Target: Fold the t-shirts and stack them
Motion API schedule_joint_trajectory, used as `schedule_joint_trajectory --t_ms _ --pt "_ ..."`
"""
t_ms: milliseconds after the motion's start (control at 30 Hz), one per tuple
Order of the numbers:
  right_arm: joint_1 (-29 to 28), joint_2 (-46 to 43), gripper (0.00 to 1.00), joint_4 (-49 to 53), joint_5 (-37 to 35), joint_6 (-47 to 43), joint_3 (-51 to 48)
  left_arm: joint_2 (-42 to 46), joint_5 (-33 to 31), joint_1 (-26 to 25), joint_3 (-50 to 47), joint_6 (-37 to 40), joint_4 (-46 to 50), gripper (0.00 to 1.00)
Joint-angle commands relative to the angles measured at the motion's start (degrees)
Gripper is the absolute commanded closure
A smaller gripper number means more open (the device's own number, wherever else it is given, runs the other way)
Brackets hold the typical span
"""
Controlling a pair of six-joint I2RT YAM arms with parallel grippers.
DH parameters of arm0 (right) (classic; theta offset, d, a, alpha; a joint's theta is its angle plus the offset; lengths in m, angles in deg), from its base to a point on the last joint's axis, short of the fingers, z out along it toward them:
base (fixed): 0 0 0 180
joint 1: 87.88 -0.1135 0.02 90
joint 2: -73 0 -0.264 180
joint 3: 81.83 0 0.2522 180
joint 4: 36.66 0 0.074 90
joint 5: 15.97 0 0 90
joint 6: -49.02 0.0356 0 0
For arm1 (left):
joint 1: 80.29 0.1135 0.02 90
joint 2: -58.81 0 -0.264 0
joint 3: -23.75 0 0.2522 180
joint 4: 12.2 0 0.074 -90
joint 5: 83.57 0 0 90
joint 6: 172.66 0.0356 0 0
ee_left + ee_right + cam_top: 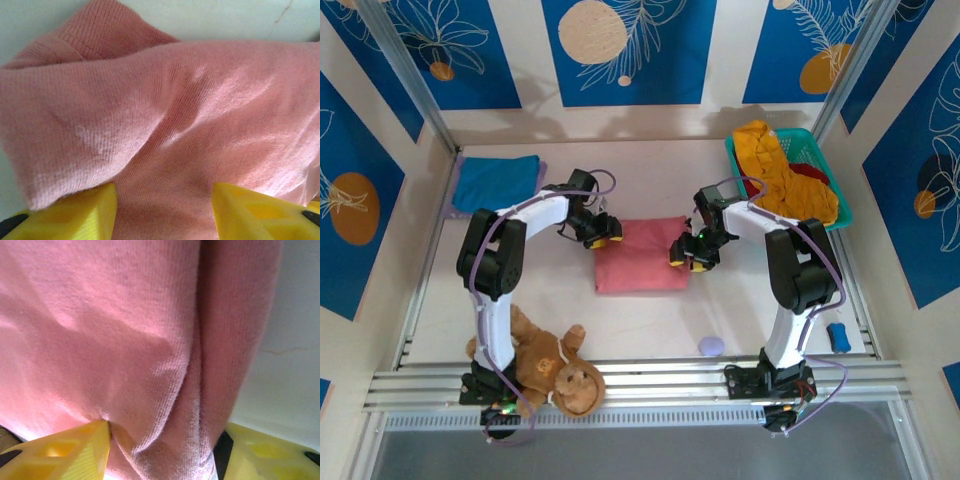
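Note:
A salmon-pink t-shirt (642,255) lies folded into a thick rectangle at the table's centre. My left gripper (600,232) sits at its far-left corner, yellow fingers (90,212) on either side of the pink cloth (165,125), part open. My right gripper (688,252) is at the shirt's right edge, its jaws closing around the stacked folded layers (150,340). A blue t-shirt (498,182) lies folded at the back left. A mustard-yellow t-shirt (780,175) and a dark red one (810,172) are heaped in the basket.
The teal mesh basket (800,135) stands at the back right. A brown plush monkey (545,365) lies by the left arm's base. A small lavender object (711,346) and a blue one (837,335) rest near the front right.

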Motion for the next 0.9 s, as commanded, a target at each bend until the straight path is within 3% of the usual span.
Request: schedule_joint_trajectory --t_ms 0,200,300,433,567,867 --pt "-0.7 -2.3 0.47 1.7 2.9 0.0 1.3 1.4 -0.9 0.3 -1.3 0.6 1.0 0.47" --pt "-0.3 -3.5 0.68 2.5 6.4 0.0 1.6 1.5 -0.8 0.3 -1.8 0.3 0.6 0.47" --pt "-0.4 -4.0 0.72 4.0 7.0 -0.1 2.8 1.8 -0.8 0.3 -2.2 0.4 0.5 0.46" --pt "-0.6 -4.0 0.72 5.9 7.4 -0.5 4.8 1.8 -0.9 0.3 -2.4 0.4 0.6 0.46" --pt "-1.8 -1.9 0.67 10.5 1.6 -1.7 7.9 1.7 -0.8 0.3 -2.5 0.4 0.4 0.46" --pt "-2.0 1.9 0.68 8.4 5.3 -1.2 8.2 1.6 -0.8 0.3 -2.3 0.6 0.7 0.46"
